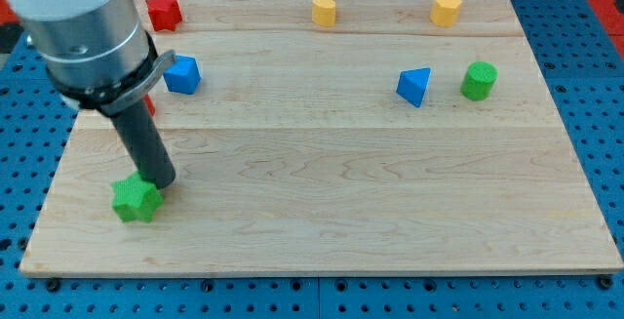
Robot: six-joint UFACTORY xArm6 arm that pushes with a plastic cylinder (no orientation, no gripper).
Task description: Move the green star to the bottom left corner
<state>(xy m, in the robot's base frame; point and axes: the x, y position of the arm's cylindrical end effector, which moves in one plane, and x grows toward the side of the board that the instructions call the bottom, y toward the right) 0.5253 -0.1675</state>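
Note:
The green star (135, 200) lies on the wooden board (341, 192) near its left edge, toward the view's bottom left. My tip (162, 183) stands right against the star's upper right side, touching it. The rod rises up and to the left into the grey arm housing (83, 26), which hides part of the board's top left.
A red star (164, 12) sits at the top left and a blue cube (181, 74) just right of the arm. A red piece (149, 105) peeks from behind the arm. Two yellow blocks (324, 9) (446, 10) line the top edge. A blue triangle (414, 86) and green cylinder (479, 80) sit at the right.

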